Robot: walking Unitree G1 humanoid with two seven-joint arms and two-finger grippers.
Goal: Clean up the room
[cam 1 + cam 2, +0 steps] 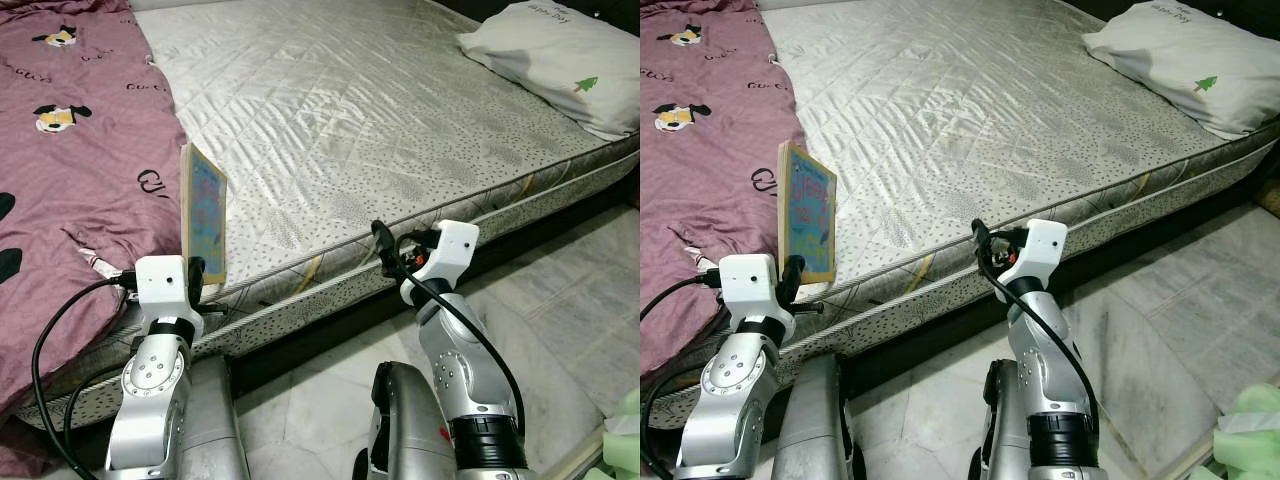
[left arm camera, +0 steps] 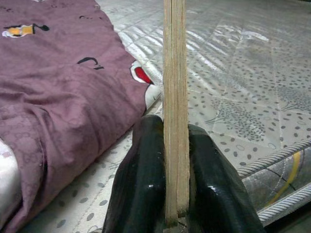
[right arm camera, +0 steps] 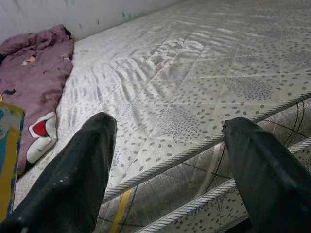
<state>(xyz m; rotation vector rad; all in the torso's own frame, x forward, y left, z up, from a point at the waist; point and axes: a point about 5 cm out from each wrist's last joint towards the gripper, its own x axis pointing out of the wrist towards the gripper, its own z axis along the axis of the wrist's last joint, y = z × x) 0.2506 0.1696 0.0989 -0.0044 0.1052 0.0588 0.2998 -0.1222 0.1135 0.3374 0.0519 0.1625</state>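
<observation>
Nearest the robot, at the mattress's (image 1: 330, 150) front edge, the left gripper (image 2: 176, 194) is clamped on a thin wooden picture board (image 1: 203, 212). Its two black fingers (image 2: 141, 179) press against either face of the board's lower end, and the board stands upright on edge above the mattress's front border, its colourful printed face turned toward the bare side of the bed. Seen from the left wrist, the board is a narrow layered wooden strip rising straight up between the finger pads.

Further along the same front edge, the right gripper (image 3: 170, 170) hovers just off the mattress's piped side, its fingers (image 3: 73, 179) spread wide apart with nothing between them.

Beside the board, a mauve blanket (image 1: 70, 170) with cartoon prints covers the left part of the mattress and hangs over the front edge. Its edge lies close to the board's foot.

Across the bare quilted middle, near the far right corner, a white pillow (image 1: 560, 60) with a small green tree mark lies on the mattress. Pale marbled floor tiles (image 1: 570, 320) run alongside the bed on the right.
</observation>
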